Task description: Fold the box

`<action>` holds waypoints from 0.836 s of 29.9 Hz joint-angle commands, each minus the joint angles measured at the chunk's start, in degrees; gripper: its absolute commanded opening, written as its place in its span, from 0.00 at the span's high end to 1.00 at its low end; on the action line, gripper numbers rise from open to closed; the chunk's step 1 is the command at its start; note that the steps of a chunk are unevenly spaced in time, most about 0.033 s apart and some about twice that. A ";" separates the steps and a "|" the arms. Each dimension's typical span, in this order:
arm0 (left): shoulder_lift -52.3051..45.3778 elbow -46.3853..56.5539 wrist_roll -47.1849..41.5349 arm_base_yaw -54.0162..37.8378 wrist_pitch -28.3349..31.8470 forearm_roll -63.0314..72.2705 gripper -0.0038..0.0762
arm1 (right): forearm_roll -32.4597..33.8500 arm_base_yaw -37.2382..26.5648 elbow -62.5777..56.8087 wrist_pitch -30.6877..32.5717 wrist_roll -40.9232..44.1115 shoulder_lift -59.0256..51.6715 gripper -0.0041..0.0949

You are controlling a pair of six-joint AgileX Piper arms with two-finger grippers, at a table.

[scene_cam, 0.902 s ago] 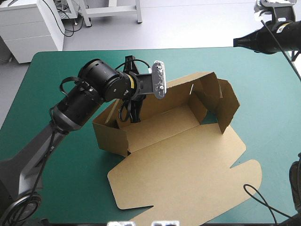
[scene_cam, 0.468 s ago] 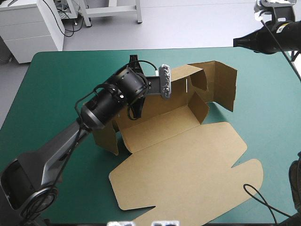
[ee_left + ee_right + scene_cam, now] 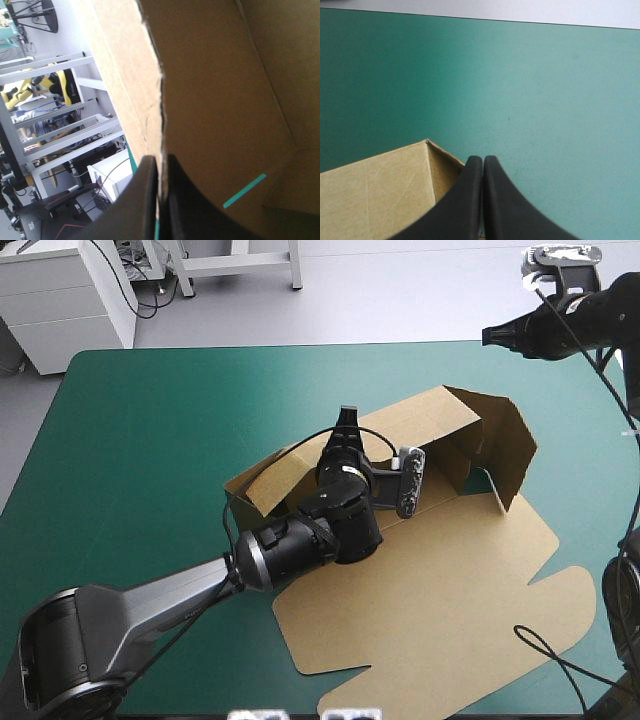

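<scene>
The brown box point(image 3: 440, 570) lies mid-table, its lid flat toward the front right. The back wall point(image 3: 410, 420) is raised, and a side flap point(image 3: 508, 452) stands at its right end. My left gripper point(image 3: 346, 422) reaches over the tray to the back wall, and my arm covers much of the tray floor. In the left wrist view my left gripper point(image 3: 161, 162) is all but shut, with the wall's edge point(image 3: 161, 95) between the black fingers. My right gripper point(image 3: 487, 336) hovers shut above the far right of the table. It holds nothing and sits point(image 3: 482, 161) over the box's far corner point(image 3: 395, 195).
The teal-green cover point(image 3: 130, 440) shows to the left of the box and along the far side. The lid's tab point(image 3: 560, 595) reaches close to the table's right edge. The left side flap point(image 3: 262, 480) leans inward beside my left arm.
My left arm has swung right and forward across the box, with its gripper now on the back wall. The box has slid toward the right. The right gripper has edged slightly left.
</scene>
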State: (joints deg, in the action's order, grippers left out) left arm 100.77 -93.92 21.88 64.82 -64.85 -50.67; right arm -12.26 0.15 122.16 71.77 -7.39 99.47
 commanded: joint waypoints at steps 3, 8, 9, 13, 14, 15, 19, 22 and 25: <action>-2.14 2.10 -5.30 1.26 4.92 -3.19 0.96 | -0.05 0.01 1.64 -1.83 -0.69 1.44 0.96; -1.99 3.37 -6.41 1.26 4.78 -4.74 0.96 | -0.71 0.01 1.64 -2.82 -1.32 6.16 0.96; -1.88 3.37 -6.41 1.26 4.78 -4.74 0.96 | -0.71 0.01 1.64 -2.82 -1.49 7.12 0.96; -1.77 3.37 -6.41 1.26 4.89 -4.74 0.96 | -0.76 0.01 1.64 -2.86 -3.00 10.04 0.96; -1.77 3.37 -6.41 1.26 4.89 -4.74 0.96 | -0.96 0.01 1.64 -2.96 -3.51 10.54 0.96; -1.77 3.37 -6.41 1.26 4.76 -4.74 0.96 | -1.11 0.01 1.64 -3.39 -3.52 11.01 0.96; -1.77 3.37 -6.41 1.26 4.71 -4.74 0.96 | -2.30 0.01 1.64 -5.95 -4.32 11.47 0.96; -1.77 3.37 -6.41 1.26 4.71 -4.74 0.96 | -3.73 0.01 3.43 -6.79 -4.81 11.10 0.96; -1.77 3.37 -6.41 1.26 4.71 -4.74 0.96 | -3.73 0.01 6.20 -7.03 -4.81 10.87 0.96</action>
State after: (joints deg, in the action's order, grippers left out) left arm 100.88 -89.49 15.79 65.44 -62.26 -55.68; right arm -14.73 0.15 124.42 67.89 -11.39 114.35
